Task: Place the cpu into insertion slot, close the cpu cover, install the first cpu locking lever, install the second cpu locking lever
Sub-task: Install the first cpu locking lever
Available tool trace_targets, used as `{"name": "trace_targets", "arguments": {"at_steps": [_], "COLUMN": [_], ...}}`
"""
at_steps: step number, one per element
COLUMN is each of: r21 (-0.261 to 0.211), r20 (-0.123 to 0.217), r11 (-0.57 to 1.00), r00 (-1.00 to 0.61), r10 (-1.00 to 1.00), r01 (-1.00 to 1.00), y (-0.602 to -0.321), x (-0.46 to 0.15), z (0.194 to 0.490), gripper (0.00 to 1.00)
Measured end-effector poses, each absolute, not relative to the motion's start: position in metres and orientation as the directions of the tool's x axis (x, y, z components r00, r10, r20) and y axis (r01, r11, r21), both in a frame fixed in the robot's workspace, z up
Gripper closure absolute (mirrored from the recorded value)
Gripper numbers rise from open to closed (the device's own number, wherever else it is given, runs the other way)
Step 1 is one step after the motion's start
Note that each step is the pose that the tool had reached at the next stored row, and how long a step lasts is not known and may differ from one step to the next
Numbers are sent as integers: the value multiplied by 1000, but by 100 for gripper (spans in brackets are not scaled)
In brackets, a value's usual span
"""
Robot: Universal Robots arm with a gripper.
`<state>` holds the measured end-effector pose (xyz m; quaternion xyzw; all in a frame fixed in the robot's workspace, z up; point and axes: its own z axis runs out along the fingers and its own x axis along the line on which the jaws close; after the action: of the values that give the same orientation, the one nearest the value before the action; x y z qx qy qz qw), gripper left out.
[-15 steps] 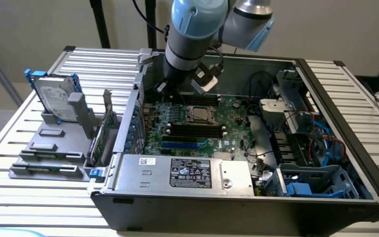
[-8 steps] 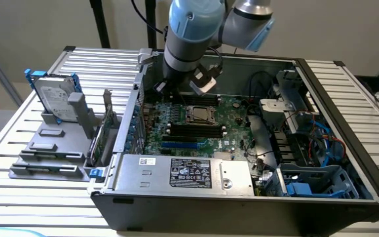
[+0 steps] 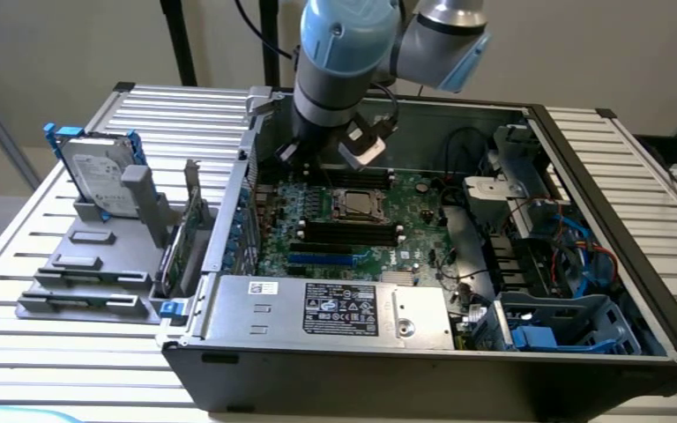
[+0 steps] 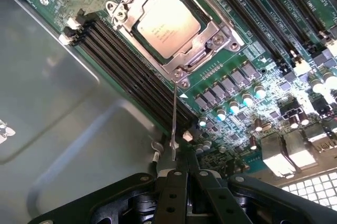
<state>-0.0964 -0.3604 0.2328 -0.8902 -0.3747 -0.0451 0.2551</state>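
Note:
The cpu (image 4: 167, 23), a pale silvery-tan square, lies in the insertion slot (image 3: 360, 204) on the green motherboard. The cpu cover (image 4: 208, 42), a silvery metal frame, lies flat around it. A thin metal locking lever (image 4: 174, 118) runs from the socket's corner straight to my gripper (image 4: 179, 174). My black fingers are shut, and the lever's free end meets their tips; I cannot tell whether it is pinched between them. In the exterior view my gripper (image 3: 311, 155) hangs just above the far side of the socket.
Long black memory slots (image 4: 131, 71) run beside the socket. A grey power supply box (image 3: 327, 308) fills the case's near side. Cables and a blue drive cage (image 3: 562, 322) crowd the exterior view's right. A hard drive (image 3: 92, 172) stands on a rack outside the case.

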Motion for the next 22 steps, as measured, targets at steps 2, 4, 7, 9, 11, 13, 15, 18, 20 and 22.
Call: {"name": "trace_targets", "arguments": {"at_steps": [2,4,7,9,11,13,15,18,20,22], "r21": [-420,-420,-419,-417,-413,-407,-401,-391,-383,-375], "r20": [272,272,270,268,265,261,256,251,247,244], "r11": [-594,-600,-608,-614,-619,-626,-632,-641,-647,-653], "r00": [720,725,732,736,739,741,744,747,748,750], "r10": [639,633,626,622,620,618,617,616,616,615], "r01": [686,681,674,671,668,665,663,660,659,658], "y": [-359,-358,-356,-354,-353,-351,-350,-348,-347,-346], "x": [-95,-93,-89,-86,-83,-79,-76,-72,-69,-67], "z": [233,233,233,233,233,233,233,233,234,234], "gripper": [89,89,89,89,89,89,89,89,89,89]}}
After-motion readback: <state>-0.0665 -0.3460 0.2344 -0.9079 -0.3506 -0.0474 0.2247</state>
